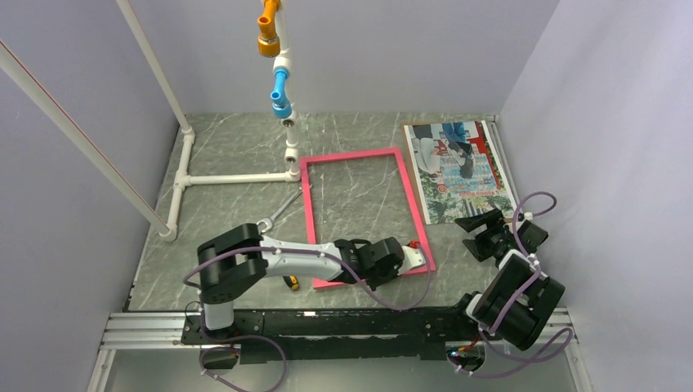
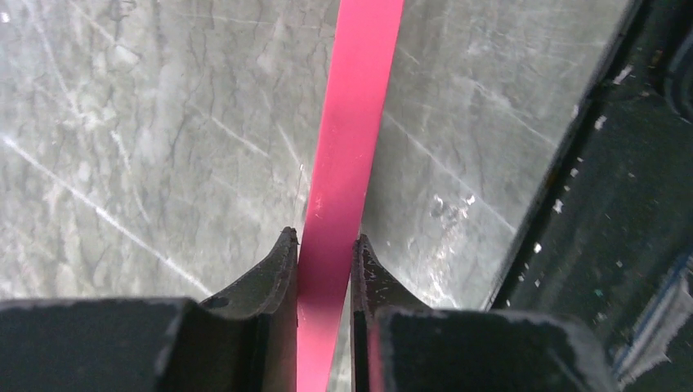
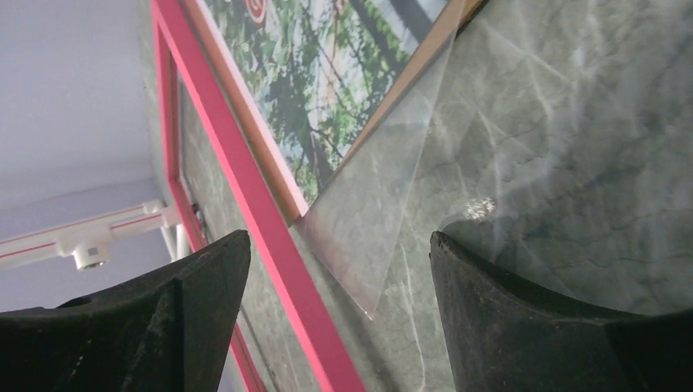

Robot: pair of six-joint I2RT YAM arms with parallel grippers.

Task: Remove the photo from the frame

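Grips the frame (image 2: pixel 359 98) by one rail in the left gripper (image 2: pixel 325 245), jaws pressed on both sides, rail running straight ahead from the hand. Holds the right gripper (image 3: pixel 339 245) spread and empty. Shows the photo (image 1: pixel 459 167) flat outside the frame, just ahead of the right gripper, long axis pointing away from it, well off to the left gripper's right. Favours the right arm, probably.

Between the jaws of my left gripper (image 2: pixel 324 237) the frame (image 2: pixel 347 163) is smooth, satin pink plastic; either side, the table (image 2: pixel 147 147) is glossy, scratched grey marble-look. Between the jaws of my right gripper (image 3: pixel 339 237), a clear shiny sheet (image 3: pixel 376 220); beyond it the photo (image 3: pixel 327 82), printed paper.
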